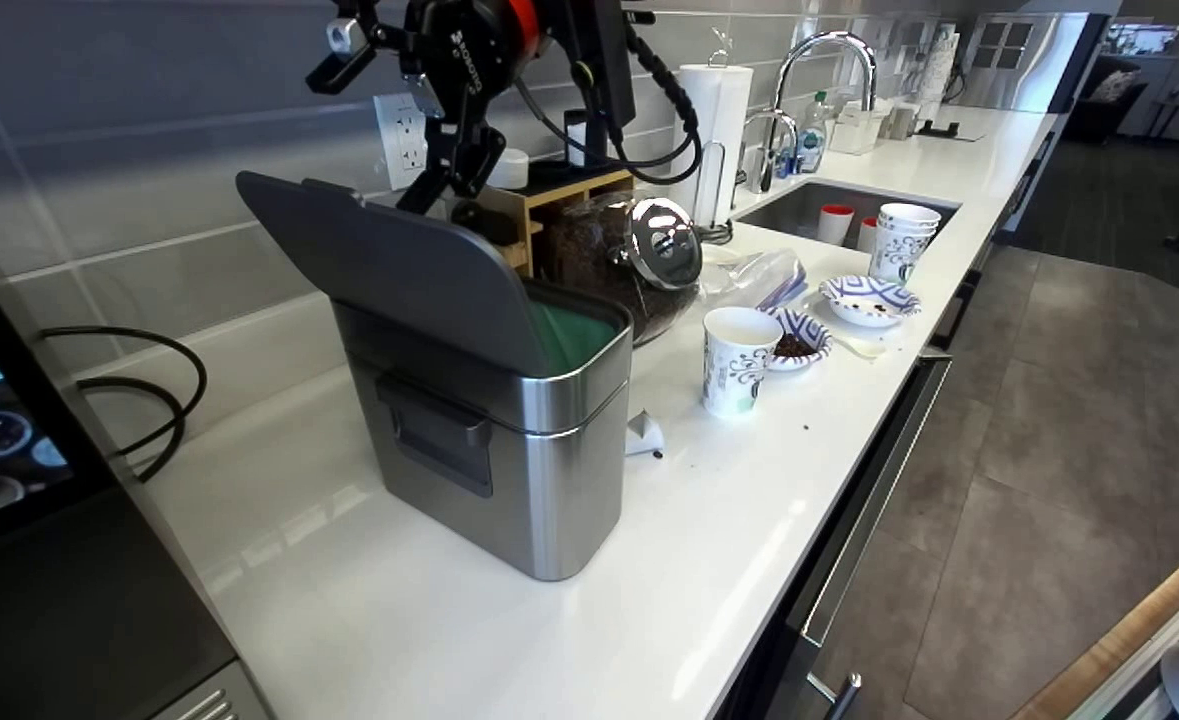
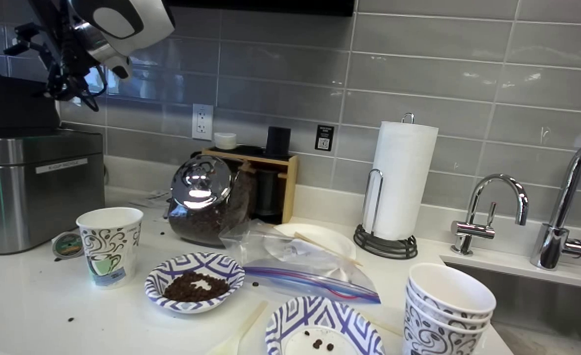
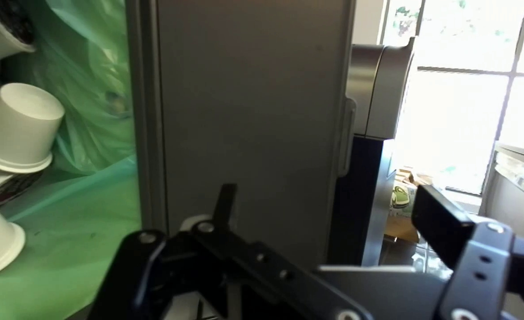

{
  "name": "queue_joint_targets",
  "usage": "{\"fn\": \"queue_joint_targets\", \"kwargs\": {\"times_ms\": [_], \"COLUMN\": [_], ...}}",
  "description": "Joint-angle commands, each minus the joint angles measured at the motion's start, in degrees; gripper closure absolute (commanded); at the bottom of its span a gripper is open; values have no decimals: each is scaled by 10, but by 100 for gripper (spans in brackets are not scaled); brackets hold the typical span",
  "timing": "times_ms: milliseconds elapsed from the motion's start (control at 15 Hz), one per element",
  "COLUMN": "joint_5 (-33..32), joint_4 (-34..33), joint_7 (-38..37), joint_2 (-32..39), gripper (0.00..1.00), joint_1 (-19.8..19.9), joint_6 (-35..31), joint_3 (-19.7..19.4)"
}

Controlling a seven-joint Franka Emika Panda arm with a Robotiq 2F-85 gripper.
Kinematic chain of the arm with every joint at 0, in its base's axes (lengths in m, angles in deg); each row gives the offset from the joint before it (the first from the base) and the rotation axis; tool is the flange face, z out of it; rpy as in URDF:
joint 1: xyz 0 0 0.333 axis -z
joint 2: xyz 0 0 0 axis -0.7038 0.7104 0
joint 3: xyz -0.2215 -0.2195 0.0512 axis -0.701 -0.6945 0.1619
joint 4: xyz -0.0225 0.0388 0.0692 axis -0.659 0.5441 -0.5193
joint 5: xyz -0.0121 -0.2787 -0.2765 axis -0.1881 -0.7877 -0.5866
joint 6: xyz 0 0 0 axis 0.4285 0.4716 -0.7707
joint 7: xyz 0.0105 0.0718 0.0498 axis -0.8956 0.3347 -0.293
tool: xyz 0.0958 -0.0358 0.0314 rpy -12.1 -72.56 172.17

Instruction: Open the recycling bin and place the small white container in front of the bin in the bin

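The brushed-steel recycling bin stands on the counter and also shows at the left of an exterior view. Its dark lid is raised and tilted, and the green liner shows inside. The lid's underside fills the middle of the wrist view. My gripper is open and empty at the lid's upper edge. One finger is before the underside, the other beyond the free edge; I cannot tell whether either touches. The small white container lies on its side beside the bin, its green top facing outward.
A patterned cup, bowls, a tilted glass jar and a plastic bag stand near the bin. A wooden rack and paper towels are by the wall. Used white cups lie in the bin.
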Motion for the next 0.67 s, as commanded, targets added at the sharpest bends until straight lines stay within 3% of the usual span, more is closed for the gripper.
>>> {"fn": "queue_joint_targets", "kwargs": {"times_ms": [0,600], "joint_5": [-43,-68], "joint_4": [33,72], "joint_7": [-16,-22], "joint_2": [-36,-62], "gripper": [0,0], "joint_1": [24,68], "joint_6": [36,198], "joint_3": [-11,-30]}}
